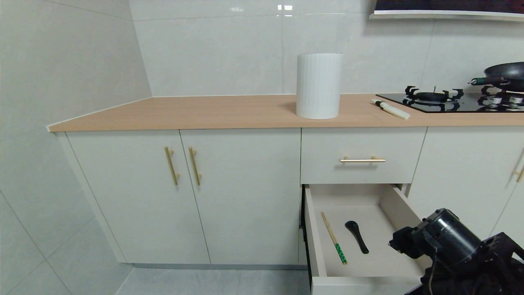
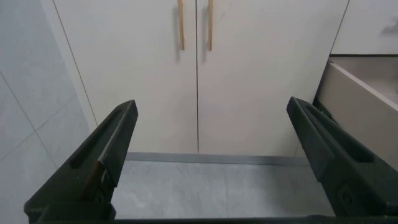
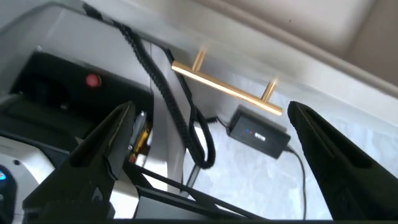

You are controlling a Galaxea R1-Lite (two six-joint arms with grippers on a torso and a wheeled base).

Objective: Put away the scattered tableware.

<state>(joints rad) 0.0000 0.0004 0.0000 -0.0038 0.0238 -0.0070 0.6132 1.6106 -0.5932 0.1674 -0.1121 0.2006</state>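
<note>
The left jaws are held wide open, empty, before cabinet doors (image 2: 261, 81). The right jaws are spread, empty, near a handle (image 3: 227, 90). Chopsticks (image 1: 333, 237) and a spoon (image 1: 357, 236) are laid side by side, apart, in the open drawer (image 1: 313, 229) below the bench (image 1: 225, 112).

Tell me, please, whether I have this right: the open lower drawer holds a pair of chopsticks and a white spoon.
Not quite. The spoon is black, not white, as the head view shows. The rest stands: it lies beside the chopsticks in the open lower drawer.
</note>
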